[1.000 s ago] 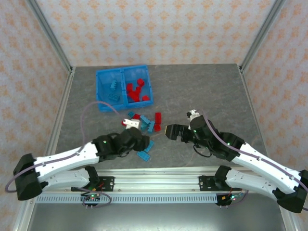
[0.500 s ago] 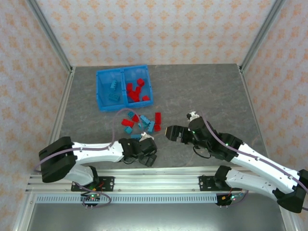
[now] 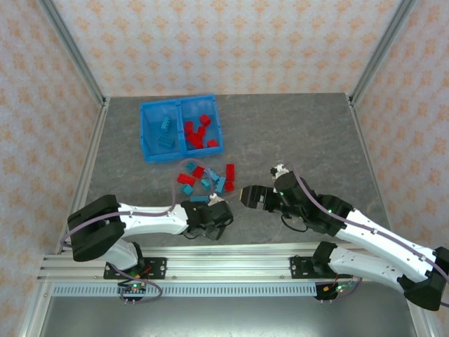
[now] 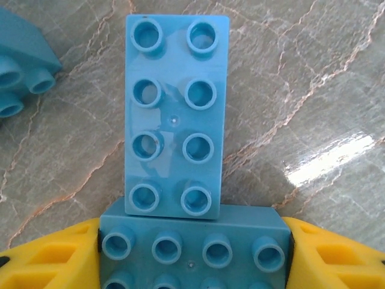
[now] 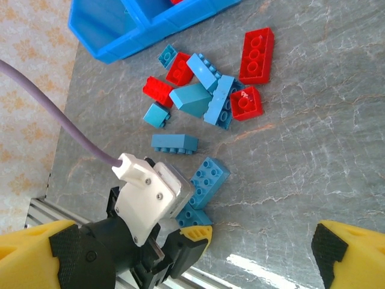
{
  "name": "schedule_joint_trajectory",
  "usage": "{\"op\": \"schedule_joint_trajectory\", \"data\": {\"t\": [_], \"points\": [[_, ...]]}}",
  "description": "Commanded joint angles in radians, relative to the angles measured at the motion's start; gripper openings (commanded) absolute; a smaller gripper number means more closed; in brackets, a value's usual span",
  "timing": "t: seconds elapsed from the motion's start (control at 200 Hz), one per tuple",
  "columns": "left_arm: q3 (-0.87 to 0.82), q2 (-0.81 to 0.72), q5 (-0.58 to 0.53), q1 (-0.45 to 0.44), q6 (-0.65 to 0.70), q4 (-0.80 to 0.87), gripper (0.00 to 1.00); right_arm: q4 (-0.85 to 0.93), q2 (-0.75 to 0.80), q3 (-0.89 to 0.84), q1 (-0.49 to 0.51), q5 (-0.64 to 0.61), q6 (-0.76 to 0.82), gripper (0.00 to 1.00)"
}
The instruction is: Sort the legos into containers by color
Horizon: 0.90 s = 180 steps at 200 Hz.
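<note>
Looking at the left gripper [image 4: 192, 256], Mia, what has it got?

Its yellow fingers [image 4: 48, 256] press against the two short ends of a teal brick [image 4: 192, 241], low in the wrist frame. The brick's long axis runs straight across between them.

Anything crowding it?

A second teal brick [image 4: 174, 114] butts against the far long side, its length pointing up the frame, so the two form a T. They touch, but they're not stacked as far as I can tell. A straight lift should part them, Tom.

Where to?

The bin [image 3: 179, 102] sits upper left in the overhead frame, and its left compartment [image 3: 154, 116] holds teal pieces. The loose pile [image 3: 207, 179] lies between it and the gripper, so I'd carry high.

And the right gripper [image 3: 247, 194]?

Its fingers are spread wide and hold nothing, just right of the pile. The left arm is plainly nearer. The table [image 3: 295, 126] looks smooth and glossy, so a nudged brick would likely slide.
</note>
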<state>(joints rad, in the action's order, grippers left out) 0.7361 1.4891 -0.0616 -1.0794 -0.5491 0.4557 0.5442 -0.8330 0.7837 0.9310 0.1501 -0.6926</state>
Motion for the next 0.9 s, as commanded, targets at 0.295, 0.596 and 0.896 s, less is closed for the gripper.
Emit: {"op": "schedule_joint_trajectory", "data": {"t": [0.295, 0.596, 0.896], "points": [[0.194, -0.362, -0.127, 0.347, 0.130, 0.121, 0.45, -0.020, -0.014, 0.007, 0.006, 0.009, 0.028, 1.00], [0.434, -0.107, -0.114, 0.772, 0.191, 0.021, 0.43, 0.007, -0.026, 0.017, 0.006, -0.003, 0.040, 1.00], [0.716, 0.257, -0.077, 0.963, 0.090, 0.017, 0.42, 0.047, -0.036, 0.044, 0.006, -0.031, 0.072, 0.99]]}}
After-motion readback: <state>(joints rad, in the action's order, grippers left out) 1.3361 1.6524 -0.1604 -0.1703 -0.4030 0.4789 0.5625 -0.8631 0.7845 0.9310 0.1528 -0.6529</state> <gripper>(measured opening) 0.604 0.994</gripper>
